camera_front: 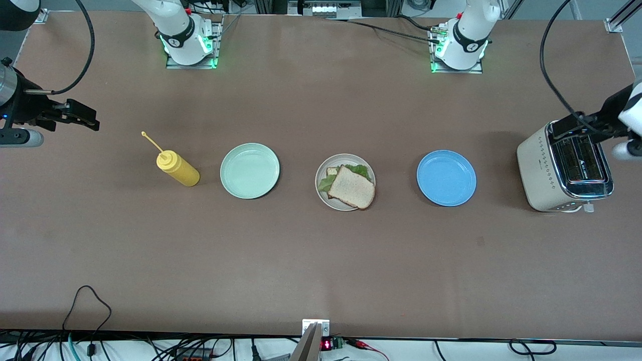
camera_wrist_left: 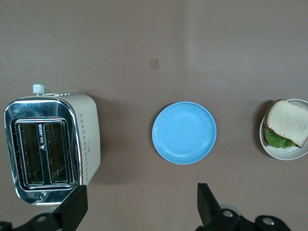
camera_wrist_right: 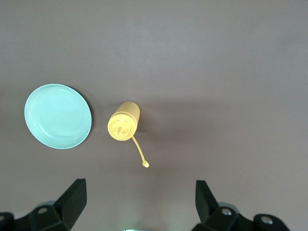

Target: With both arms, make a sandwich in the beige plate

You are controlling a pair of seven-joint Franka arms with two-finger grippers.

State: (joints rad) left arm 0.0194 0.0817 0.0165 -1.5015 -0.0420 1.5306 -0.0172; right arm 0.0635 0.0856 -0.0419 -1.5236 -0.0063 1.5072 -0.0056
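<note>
Both grippers, left [camera_wrist_left: 139, 207] over the toaster [camera_front: 564, 170], right [camera_wrist_right: 139, 204] high at its table end, stood wide open, empty. Sandwich [camera_front: 351, 186] sat assembled on the plate [camera_front: 321, 193]; judged complete, arms best kept clear.

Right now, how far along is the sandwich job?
Looks done: the sandwich sits assembled on the beige plate, lettuce showing under the top slice. Nothing is in hand: the left gripper is open above the toaster, the right gripper open over the table near the mustard bottle. Nothing visibly left.
</note>
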